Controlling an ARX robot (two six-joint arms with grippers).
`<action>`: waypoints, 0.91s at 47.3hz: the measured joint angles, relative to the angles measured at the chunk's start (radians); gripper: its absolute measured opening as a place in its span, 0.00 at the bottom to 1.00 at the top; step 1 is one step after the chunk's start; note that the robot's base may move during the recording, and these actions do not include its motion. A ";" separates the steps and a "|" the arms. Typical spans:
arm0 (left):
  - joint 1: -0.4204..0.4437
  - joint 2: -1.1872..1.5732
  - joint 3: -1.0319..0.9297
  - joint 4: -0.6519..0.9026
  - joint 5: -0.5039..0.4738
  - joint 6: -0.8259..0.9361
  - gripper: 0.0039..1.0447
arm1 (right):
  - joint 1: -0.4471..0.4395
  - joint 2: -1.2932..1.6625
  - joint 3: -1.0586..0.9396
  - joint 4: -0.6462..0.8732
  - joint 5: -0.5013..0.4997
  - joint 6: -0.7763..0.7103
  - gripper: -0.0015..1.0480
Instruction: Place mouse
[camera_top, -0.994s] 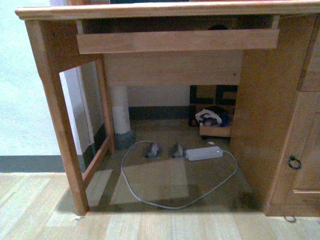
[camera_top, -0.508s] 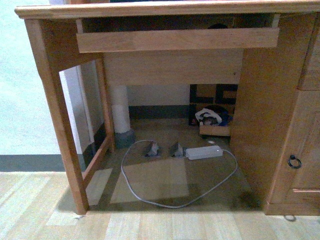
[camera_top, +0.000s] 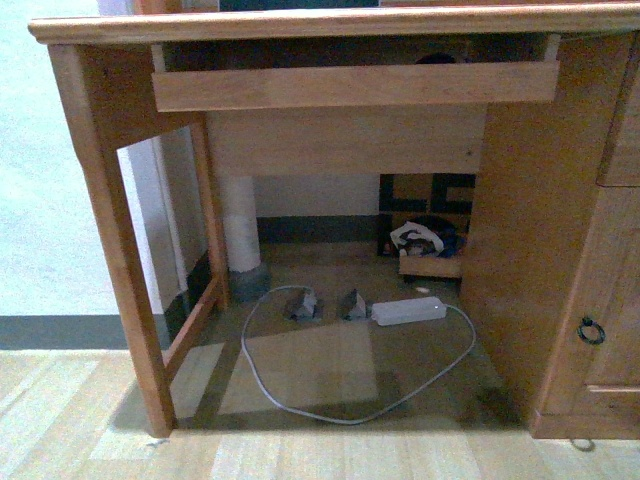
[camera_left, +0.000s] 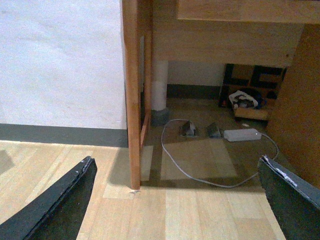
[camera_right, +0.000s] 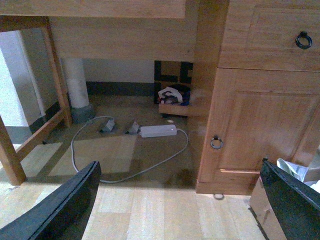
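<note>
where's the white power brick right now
In the front view, the white power brick lies on the floor under the desk, right of centre, just right of two grey objects.

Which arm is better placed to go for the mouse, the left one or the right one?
Probably the right. A dark rounded shape, likely the mouse, peeks over the pull-out tray toward its right end. Both the left gripper and right gripper are open and empty, so nearness decides.

Desk (camera_top: 350, 85) varnished wood; floor (camera_top: 300, 455) pale smooth planks; adapter (camera_top: 408, 311) white plastic
</note>
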 joint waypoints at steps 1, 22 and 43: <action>0.000 0.000 0.000 -0.002 0.000 0.000 0.94 | 0.000 0.000 0.000 -0.002 0.000 0.000 0.94; 0.000 0.000 0.000 0.000 -0.001 0.000 0.94 | 0.000 0.000 0.000 0.003 0.000 0.000 0.94; 0.000 0.000 0.000 0.001 0.001 0.000 0.94 | 0.000 0.000 0.000 -0.001 0.000 0.000 0.94</action>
